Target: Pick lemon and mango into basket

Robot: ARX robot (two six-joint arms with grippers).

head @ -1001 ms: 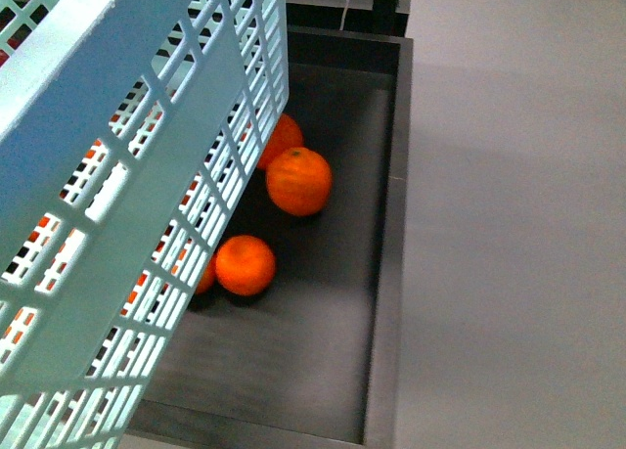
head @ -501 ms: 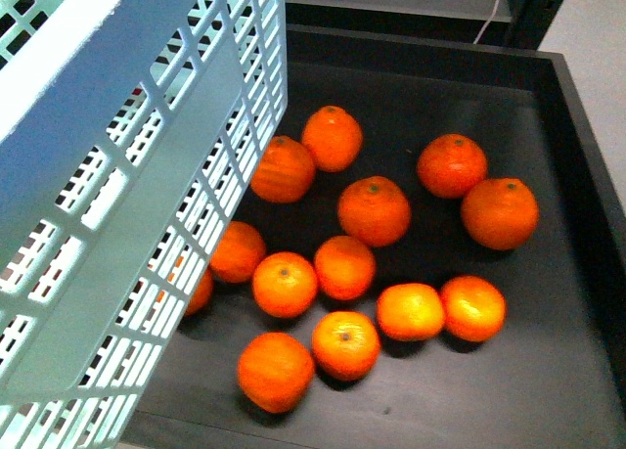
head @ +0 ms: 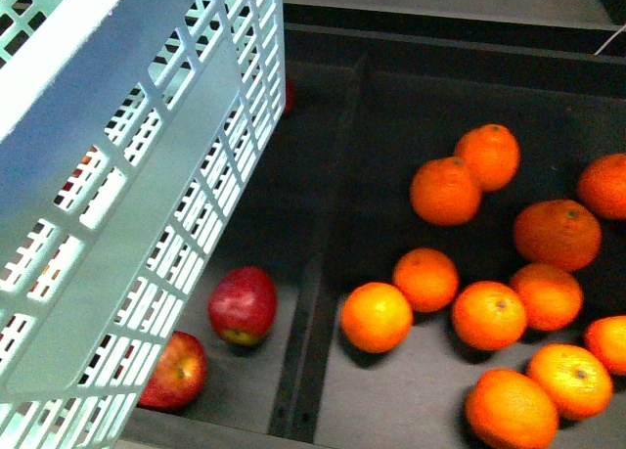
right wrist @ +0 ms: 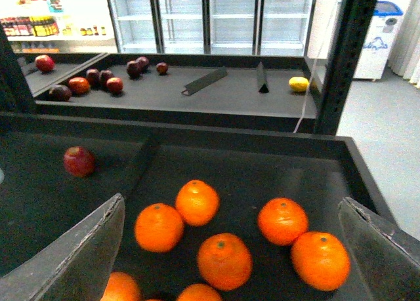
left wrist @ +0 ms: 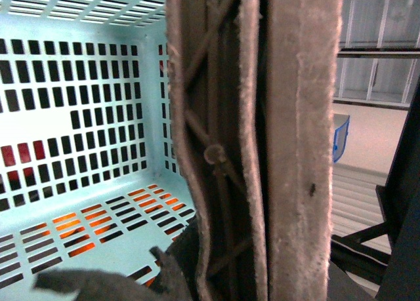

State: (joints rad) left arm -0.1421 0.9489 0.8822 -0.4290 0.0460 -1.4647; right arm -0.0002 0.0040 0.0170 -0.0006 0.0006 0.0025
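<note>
basket (head: 108, 116) is up off the surface, tilted, filling the left of the front view over the dark tray (head: 323, 38). Left gripper (left wrist: 172, 275) is clamped on its brown handle (left wrist: 295, 150), which runs right down the wrist view; basket floor looks bare. Right gripper (right wrist: 231, 206) has fingers wide apart, holding nothing, above the oranges (right wrist: 224, 260). Divider (head: 311, 302) splits the tray: red apples (head: 242, 304) on the basket side, oranges on the other. lemon (right wrist: 298, 84) sits on the far tray (right wrist: 230, 101), well apart from both grippers
</note>
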